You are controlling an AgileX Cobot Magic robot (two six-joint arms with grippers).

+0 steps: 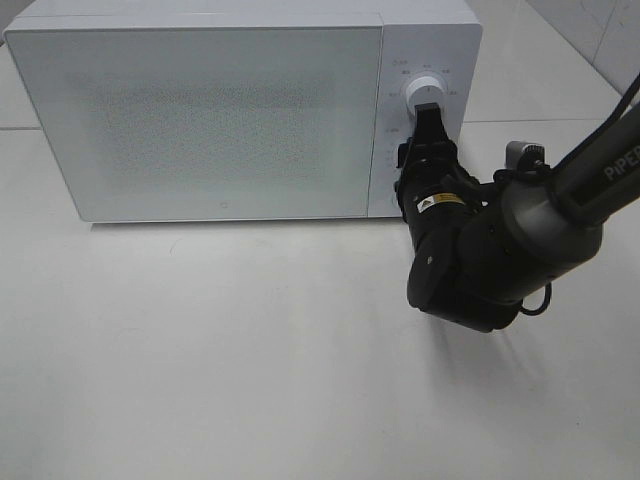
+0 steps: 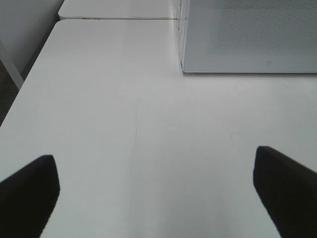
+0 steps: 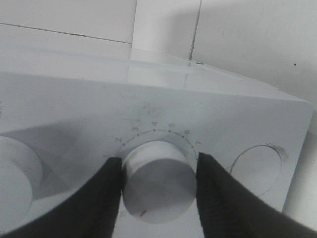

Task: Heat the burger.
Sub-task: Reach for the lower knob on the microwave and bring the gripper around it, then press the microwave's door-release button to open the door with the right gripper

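Observation:
The burger is out of view; the white microwave (image 1: 200, 110) stands with its frosted door shut. My right gripper (image 1: 428, 115) reaches to the control panel and covers the lower dial there. In the right wrist view, the right gripper (image 3: 158, 166) is shut on that white dial (image 3: 158, 186), one dark finger pressed against each side, below a numbered scale. My left gripper (image 2: 158, 193) is open above bare table, with the microwave's front corner (image 2: 184, 67) well ahead of it; the exterior high view does not show it.
The upper dial (image 1: 422, 88) is free just above the right fingers. A round button (image 3: 260, 171) sits on the panel beside the held dial. The white table (image 1: 250, 350) stretches in front of the microwave. The table's edge (image 2: 29, 79) runs along one side in the left wrist view.

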